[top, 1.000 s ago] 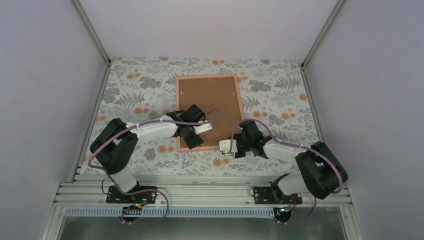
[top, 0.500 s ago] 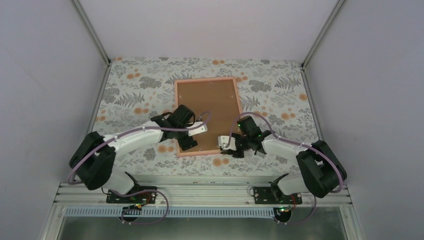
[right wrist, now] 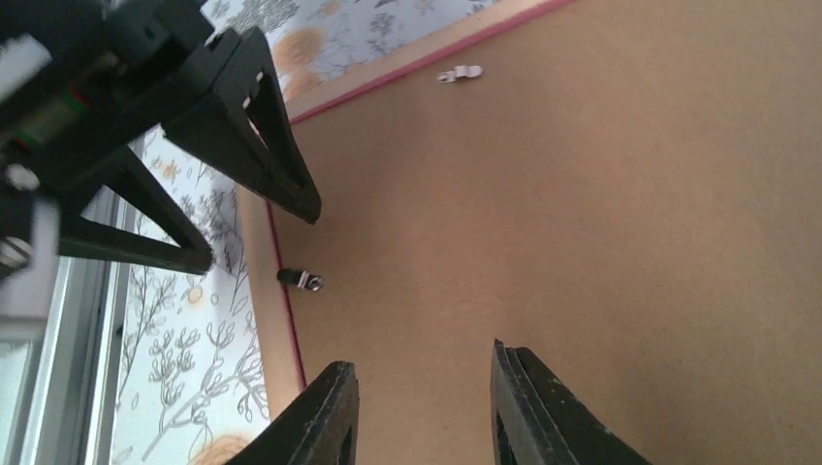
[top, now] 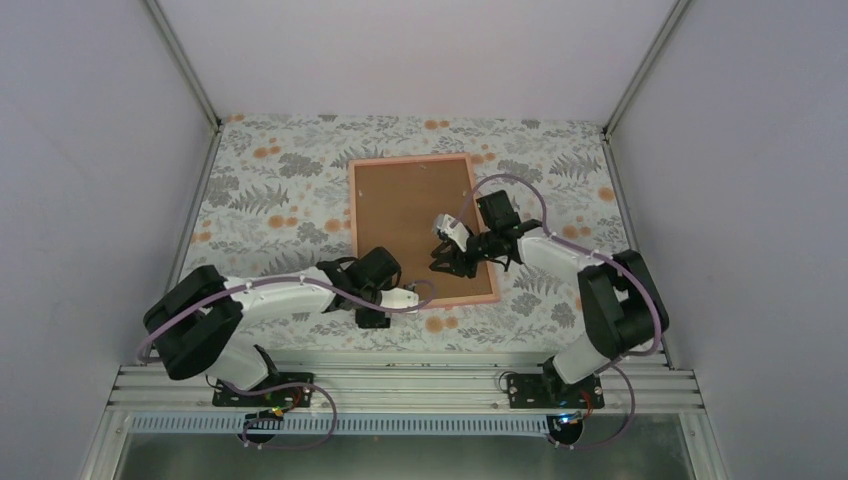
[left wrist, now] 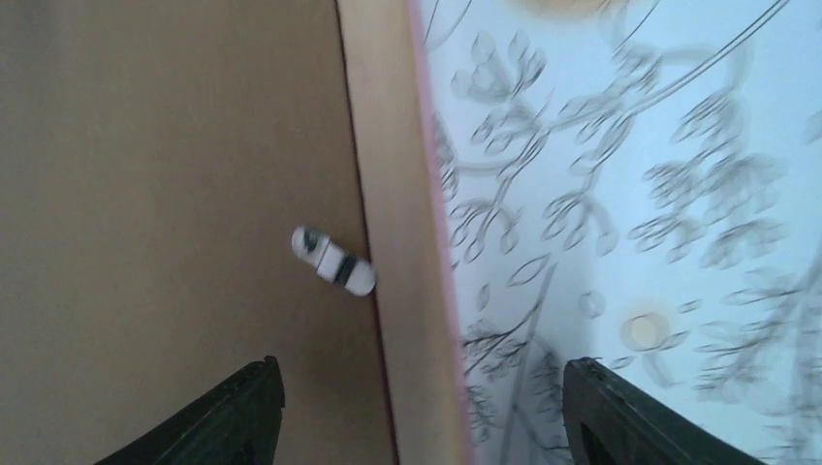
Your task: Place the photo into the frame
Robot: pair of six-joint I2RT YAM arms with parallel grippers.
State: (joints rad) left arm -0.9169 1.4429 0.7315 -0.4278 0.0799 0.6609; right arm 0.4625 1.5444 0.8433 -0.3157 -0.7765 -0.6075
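- The left jaws are spread wide, with nothing held between them. One finger (left wrist: 242, 417) is seen over the brown backing (left wrist: 165, 194) and the other (left wrist: 620, 417) over the floral counter (left wrist: 630, 145), so the pink frame (left wrist: 402, 291) is straddled at its border.
- A small white clip (left wrist: 334, 263) is seen just ahead of them, on the backing and touching the border.
- The right jaws are parted partway and nothing is gripped. They are poised over the near right part of the backing.
- The frame is laid flat at the counter's centre with the backing uppermost, and the left jaws are placed at its near left corner.
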